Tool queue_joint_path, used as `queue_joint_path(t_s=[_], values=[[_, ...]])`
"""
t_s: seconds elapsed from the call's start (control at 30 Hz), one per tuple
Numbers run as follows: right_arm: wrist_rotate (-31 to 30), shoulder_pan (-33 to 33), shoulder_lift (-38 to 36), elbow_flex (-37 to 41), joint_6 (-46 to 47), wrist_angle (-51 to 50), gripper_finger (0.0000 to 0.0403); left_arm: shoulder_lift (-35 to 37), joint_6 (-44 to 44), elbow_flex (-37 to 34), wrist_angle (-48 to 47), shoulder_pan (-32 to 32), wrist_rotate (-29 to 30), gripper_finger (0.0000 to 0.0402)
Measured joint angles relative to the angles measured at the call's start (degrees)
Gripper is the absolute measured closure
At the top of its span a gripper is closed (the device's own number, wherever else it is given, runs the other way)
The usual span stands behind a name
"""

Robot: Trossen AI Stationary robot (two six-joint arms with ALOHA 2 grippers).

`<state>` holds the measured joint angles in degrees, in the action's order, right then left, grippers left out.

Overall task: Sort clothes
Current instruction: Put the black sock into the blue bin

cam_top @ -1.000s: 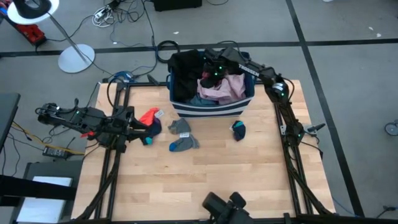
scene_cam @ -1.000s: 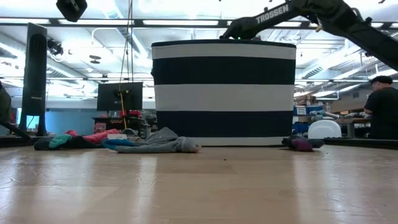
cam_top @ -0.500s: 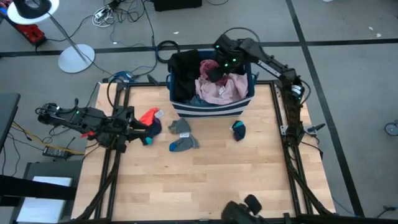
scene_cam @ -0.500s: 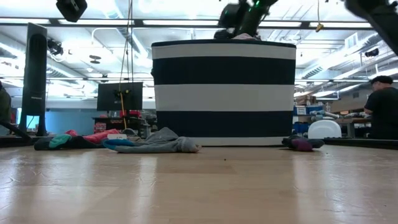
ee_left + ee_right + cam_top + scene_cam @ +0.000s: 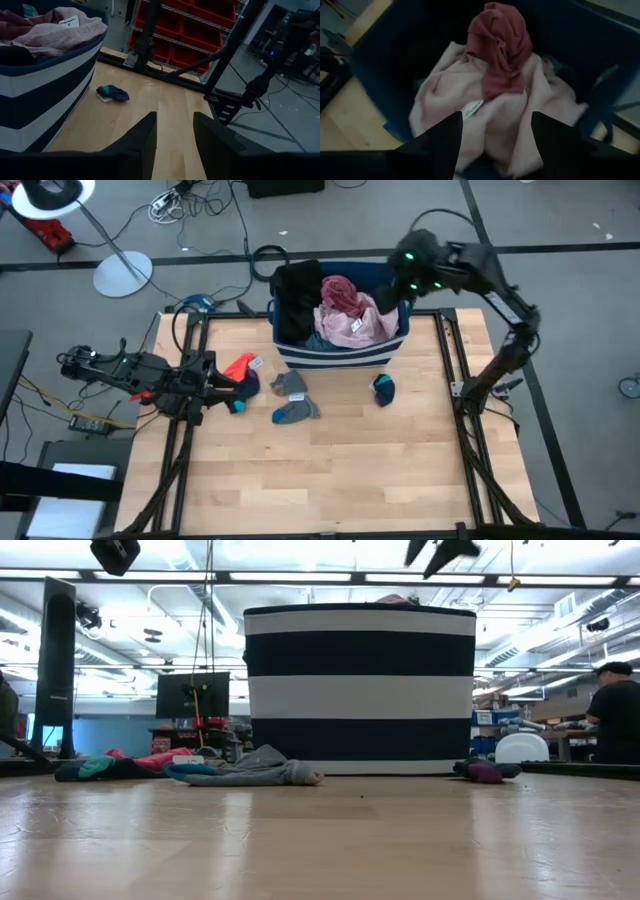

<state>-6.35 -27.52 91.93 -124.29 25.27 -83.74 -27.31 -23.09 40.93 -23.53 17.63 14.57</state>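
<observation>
Right gripper [image 5: 492,142]: jaws wide, empty, raised over the bin's [image 5: 340,352] right rim. Maroon garment [image 5: 341,293]: atop the pink pile in the bin, just leftward and below; right arm nearest. Left gripper [image 5: 174,137]: parted, parked at table's left edge.

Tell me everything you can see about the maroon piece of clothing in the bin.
The maroon garment is a soft, crumpled piece of fabric, bunched and folded on itself. It lies on top of the pink garment inside the striped bin, toward the bin's back, beside the black garment. Nothing grips it: the right gripper hangs open above it, apart from the cloth. No label shows on it; a white tag sits on the pink cloth just below.
</observation>
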Motion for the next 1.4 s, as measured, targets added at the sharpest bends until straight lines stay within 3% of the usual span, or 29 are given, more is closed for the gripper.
queue_joint_path(t_s=[0.17, 0.33, 0.57, 0.73, 1.1, 1.23, 1.4], values=[[-5.68, 6.91, -4.07, 0.05, 7.68, -6.94, 0.017, 0.0, -0.04, 0.0, 0.0, 0.0, 0.0, 0.0269], [-6.03, 14.11, -7.21, 5.18, 16.06, -6.08, 0.017, 0.0, -0.09, 0.0, -0.04, 0.0, 0.02, 0.0269], [-9.42, 24.43, -13.18, 24.73, 30.33, -6.04, 0.0171, 0.0, -0.44, 0.0, -0.05, -0.01, 0.0, 0.0269], [-9.53, 29.68, -17.52, 40.74, 39.68, -0.17, 0.0171, 0.0, -1.22, 0.0, -0.23, 0.0, 0.0, 0.0269], [-7.12, 28.78, -18.26, 68.07, 44.25, 25.6, 0.0172, -0.02, -2.39, 0.0, -0.35, 0.0, 0.0, 0.0269], [-7.33, 26.92, -16.92, 74.56, 43.15, 34.72, 0.0172, 0.0, -2.72, -0.01, -0.28, 0.0, 0.0, 0.0269], [-8.47, 23.62, -14.21, 79.5, 39.64, 39.1, 0.0174, -0.01, -2.75, -0.02, -0.16, 0.0, 0.0, 0.0269]])
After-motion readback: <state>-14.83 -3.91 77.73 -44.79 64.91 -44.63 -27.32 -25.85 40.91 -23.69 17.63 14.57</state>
